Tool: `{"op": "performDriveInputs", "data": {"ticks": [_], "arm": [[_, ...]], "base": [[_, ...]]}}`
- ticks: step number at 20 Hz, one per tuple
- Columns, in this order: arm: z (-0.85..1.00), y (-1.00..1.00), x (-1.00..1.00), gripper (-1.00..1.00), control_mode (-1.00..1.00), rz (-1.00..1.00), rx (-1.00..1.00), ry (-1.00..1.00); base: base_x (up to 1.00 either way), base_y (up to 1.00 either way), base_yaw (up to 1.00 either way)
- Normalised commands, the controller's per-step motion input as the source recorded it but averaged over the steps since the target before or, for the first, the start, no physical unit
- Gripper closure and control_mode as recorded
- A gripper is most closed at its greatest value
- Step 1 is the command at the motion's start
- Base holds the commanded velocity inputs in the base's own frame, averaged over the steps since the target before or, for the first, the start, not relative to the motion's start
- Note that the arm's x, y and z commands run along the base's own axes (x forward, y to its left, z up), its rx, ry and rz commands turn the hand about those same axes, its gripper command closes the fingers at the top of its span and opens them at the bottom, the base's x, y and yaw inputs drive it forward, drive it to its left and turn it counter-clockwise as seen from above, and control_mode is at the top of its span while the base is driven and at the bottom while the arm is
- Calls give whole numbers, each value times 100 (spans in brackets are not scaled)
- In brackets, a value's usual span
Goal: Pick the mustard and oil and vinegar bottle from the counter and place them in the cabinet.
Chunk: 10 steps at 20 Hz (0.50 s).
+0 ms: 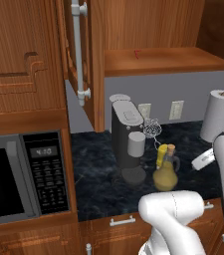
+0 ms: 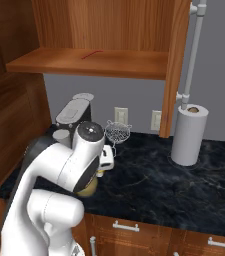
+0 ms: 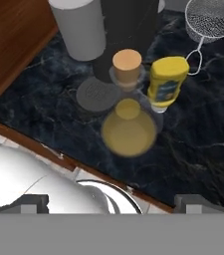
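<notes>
Overhead, fingers [image 3: 111, 201] spread wide and empty, cruet [image 3: 128, 124] touching mustard [image 3: 167, 82] on counter [image 3: 203, 129]

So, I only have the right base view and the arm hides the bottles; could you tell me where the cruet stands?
Observer: The cruet stands upright on the counter, near the front edge, just right of the coffee machine.
Operator: Thank you, and the mustard?
Observer: The mustard stands close behind the cruet, on the wall side; I cannot tell whether they touch.
Operator: Is the hand on either of them?
Observer: No. The hand is above both, looking down on them, open and empty.
</notes>
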Motion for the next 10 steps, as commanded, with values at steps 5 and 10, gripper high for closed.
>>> {"op": "performDriveInputs", "data": {"ticks": [5, 10], "arm": [[-14, 0, 20, -100, -100, 5, 7, 1], [-20, 0, 24, -100, -100, 6, 6, 2]], "base": [[0, 0, 0], [0, 0, 0]]}}
